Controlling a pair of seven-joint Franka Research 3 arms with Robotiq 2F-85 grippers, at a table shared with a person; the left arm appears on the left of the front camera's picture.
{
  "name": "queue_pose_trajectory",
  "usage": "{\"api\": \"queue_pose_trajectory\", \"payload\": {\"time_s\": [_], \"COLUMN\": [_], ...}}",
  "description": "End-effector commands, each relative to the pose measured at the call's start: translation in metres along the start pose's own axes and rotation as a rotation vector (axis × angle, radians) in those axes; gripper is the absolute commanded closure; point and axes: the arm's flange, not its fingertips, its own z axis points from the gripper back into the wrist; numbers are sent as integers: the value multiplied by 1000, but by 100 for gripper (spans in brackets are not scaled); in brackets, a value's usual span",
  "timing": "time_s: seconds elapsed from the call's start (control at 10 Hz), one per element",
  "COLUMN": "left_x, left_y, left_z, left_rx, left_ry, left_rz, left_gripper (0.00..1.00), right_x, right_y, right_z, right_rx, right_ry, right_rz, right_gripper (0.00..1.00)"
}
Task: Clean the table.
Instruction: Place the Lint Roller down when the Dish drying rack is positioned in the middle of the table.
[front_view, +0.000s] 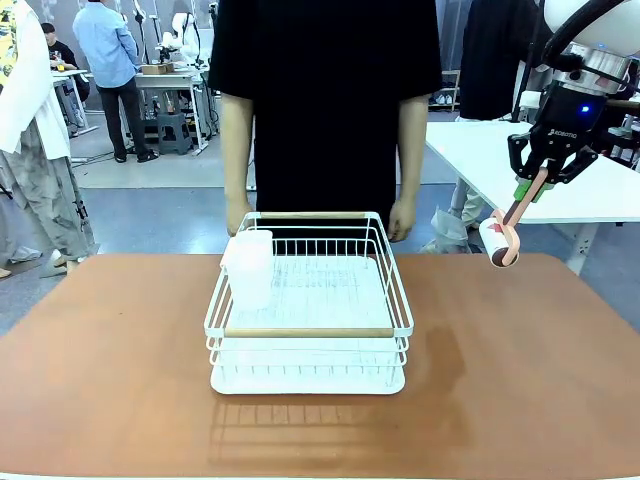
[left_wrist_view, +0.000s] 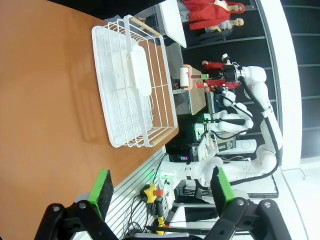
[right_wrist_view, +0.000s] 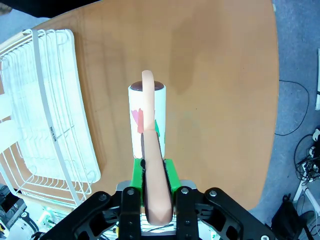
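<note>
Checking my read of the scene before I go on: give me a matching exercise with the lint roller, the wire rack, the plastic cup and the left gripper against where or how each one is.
Things:
1. lint roller
2. wire rack
3. plastic cup
4. left gripper

Places or states:
A. standing in the rack's far left corner
B. open, nothing between its pads
C. held by its pink handle in the right gripper, above the table near its far right edge
D. in the middle of the table, in front of the person

Pairs: 1-C, 2-D, 3-A, 4-B
</note>
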Motion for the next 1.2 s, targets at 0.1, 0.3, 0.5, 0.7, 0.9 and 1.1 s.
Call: {"api": "queue_pose_trajectory", "payload": {"time_s": [0.1, 0.3, 0.5, 0.7, 0.9, 1.1], "left_x": [-3, -3, -3, -3, -3, -3], "left_y": [-1, -1, -1, -1, -1, -1], "left_z": [2, 2, 2, 2, 2, 2], "left_rx": [-13, -13, -13, -13, -13, -13], "left_ry": [-1, -1, -1, -1, -1, -1], "left_rz": [-8, -8, -8, -8, -8, -8], "left_gripper": [0, 0, 0, 0, 0, 0], "right_x": [-6, -6, 7, -6, -4, 0], "right_y": [0, 0, 4, 1, -4, -7], "right_z": [1, 1, -5, -2, -20, -48], "right_rx": [19, 19, 1, 102, 210, 342], "right_ry": [-11, -11, -141, -231, -286, -323], "right_rz": [5, 5, -261, -767, -1073, -1203], "right_gripper": [100, 100, 78, 78, 78, 78]}}
